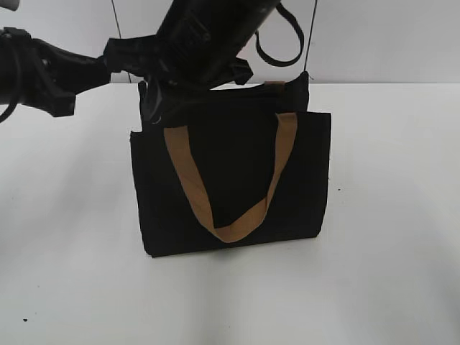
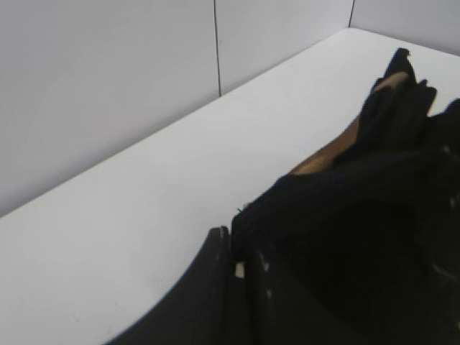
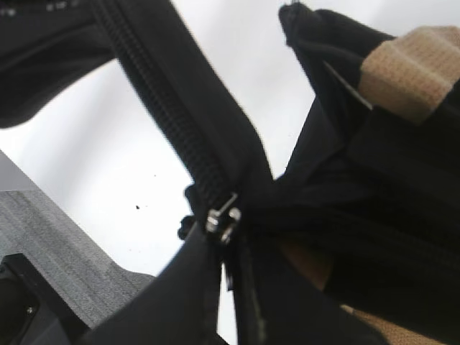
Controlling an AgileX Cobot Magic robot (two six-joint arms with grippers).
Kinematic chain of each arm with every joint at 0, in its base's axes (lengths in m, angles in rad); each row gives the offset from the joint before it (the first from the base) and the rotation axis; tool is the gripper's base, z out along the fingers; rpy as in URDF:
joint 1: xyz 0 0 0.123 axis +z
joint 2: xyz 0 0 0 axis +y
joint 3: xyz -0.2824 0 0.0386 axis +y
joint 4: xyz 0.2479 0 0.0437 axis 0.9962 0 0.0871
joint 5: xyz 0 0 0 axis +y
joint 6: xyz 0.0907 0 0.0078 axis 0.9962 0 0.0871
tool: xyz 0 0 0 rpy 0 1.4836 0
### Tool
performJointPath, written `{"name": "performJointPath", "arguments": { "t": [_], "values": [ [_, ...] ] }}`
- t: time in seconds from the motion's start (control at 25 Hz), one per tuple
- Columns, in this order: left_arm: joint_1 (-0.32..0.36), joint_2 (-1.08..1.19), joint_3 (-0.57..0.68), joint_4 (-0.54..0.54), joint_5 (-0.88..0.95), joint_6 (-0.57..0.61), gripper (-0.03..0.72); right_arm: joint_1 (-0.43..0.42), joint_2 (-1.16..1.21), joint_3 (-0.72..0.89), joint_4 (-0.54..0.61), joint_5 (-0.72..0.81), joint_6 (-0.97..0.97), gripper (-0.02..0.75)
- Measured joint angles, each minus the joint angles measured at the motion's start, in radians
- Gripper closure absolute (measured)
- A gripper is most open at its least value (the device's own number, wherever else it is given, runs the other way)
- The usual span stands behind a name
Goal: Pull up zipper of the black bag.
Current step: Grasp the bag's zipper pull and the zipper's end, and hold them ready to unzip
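The black bag (image 1: 230, 180) stands upright on the white table, its tan handle (image 1: 194, 187) hanging down the front. My left gripper (image 1: 147, 90) is at the bag's top left corner; in the left wrist view the jaws (image 2: 237, 267) are shut on the bag's black fabric (image 2: 345, 215). My right gripper (image 1: 230, 72) comes down on the bag's top edge. In the right wrist view its jaws (image 3: 228, 248) are shut on the small silver zipper pull (image 3: 221, 218), which sits on the black zip track (image 3: 165, 108). The zipper is hidden in the exterior view.
The white table (image 1: 72, 251) spreads around the bag, with a pale wall close behind it. A black cable loop (image 1: 287, 43) hangs from the right arm above the bag. The grey floor past the table edge (image 3: 50, 237) shows in the right wrist view.
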Motion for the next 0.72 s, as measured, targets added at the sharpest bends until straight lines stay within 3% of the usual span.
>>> {"name": "performJointPath", "arguments": {
  "t": [0.36,0.52,0.72],
  "values": [
    [0.000,-0.088,0.000,0.332,-0.006,-0.369,0.654,-0.137,0.013,0.000,0.368,0.177,-0.369,0.738],
    [0.003,-0.117,0.000,0.369,-0.006,-0.506,0.654,-0.164,0.047,0.000,0.453,0.257,-0.453,0.738],
    [0.046,-0.151,0.001,0.377,-0.048,-0.572,0.654,-0.169,0.066,-0.001,0.482,0.280,-0.492,0.740]
  ]
}}
